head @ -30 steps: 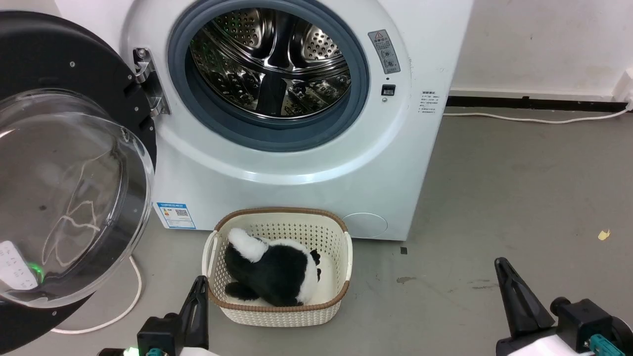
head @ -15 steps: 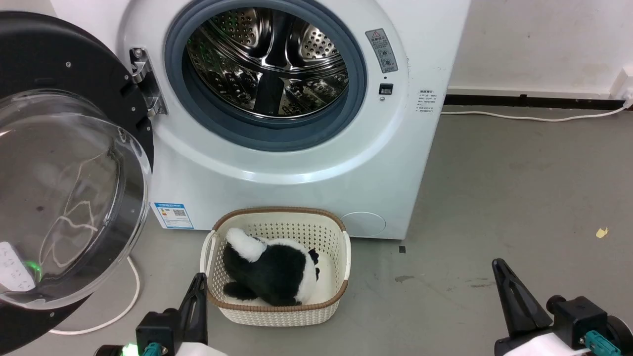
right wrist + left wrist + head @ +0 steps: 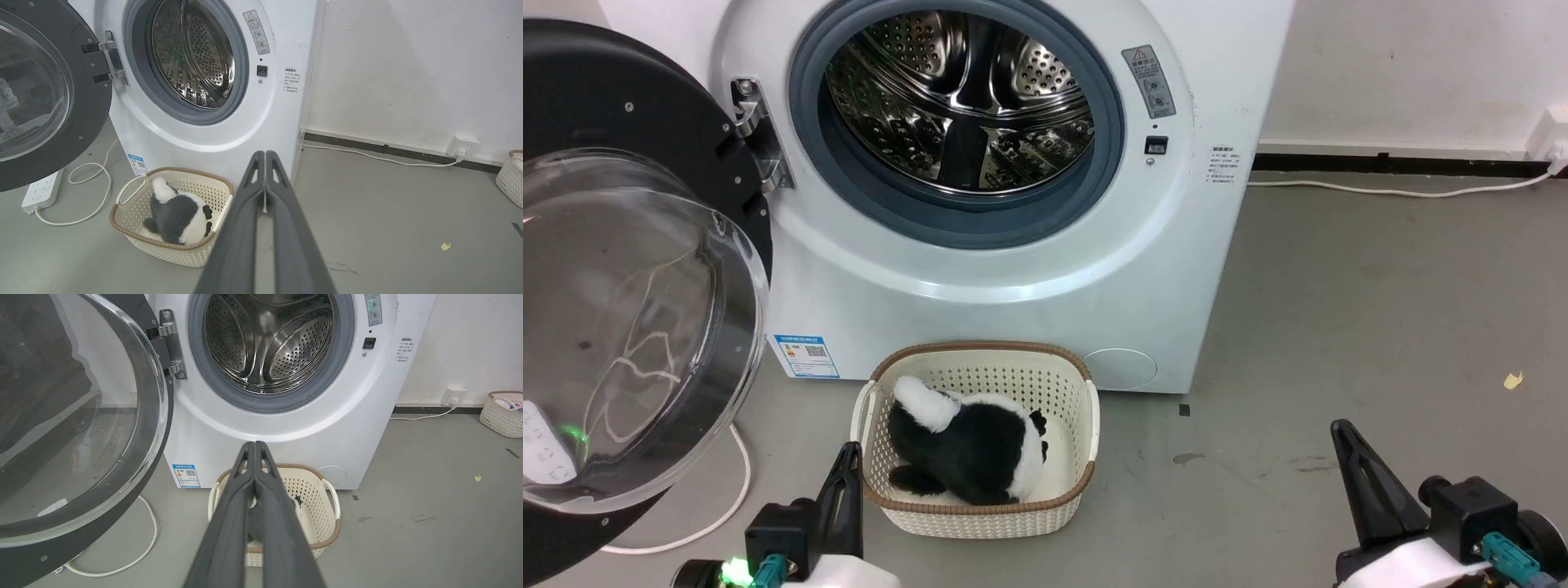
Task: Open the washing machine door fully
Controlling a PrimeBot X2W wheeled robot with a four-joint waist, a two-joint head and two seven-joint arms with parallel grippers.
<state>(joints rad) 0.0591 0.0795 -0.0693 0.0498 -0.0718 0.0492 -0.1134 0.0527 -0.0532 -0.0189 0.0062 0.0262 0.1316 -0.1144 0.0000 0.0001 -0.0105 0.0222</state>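
White washing machine stands against the wall with its drum fully exposed. The washing machine door hangs on the hinge at the machine's left side, swung well clear of the opening. The disc stands upright and, being round, has no long axis. Its domed glass bulges toward the robot.

Judgement: the opening step appears complete or nearly so. Any next move calls for a light push on the free rim, away from the opening, until the hinge stops.

The basket sits on the floor just before the machine. Left gripper and right gripper: fingers pressed together, holding nothing, neither touching the door.
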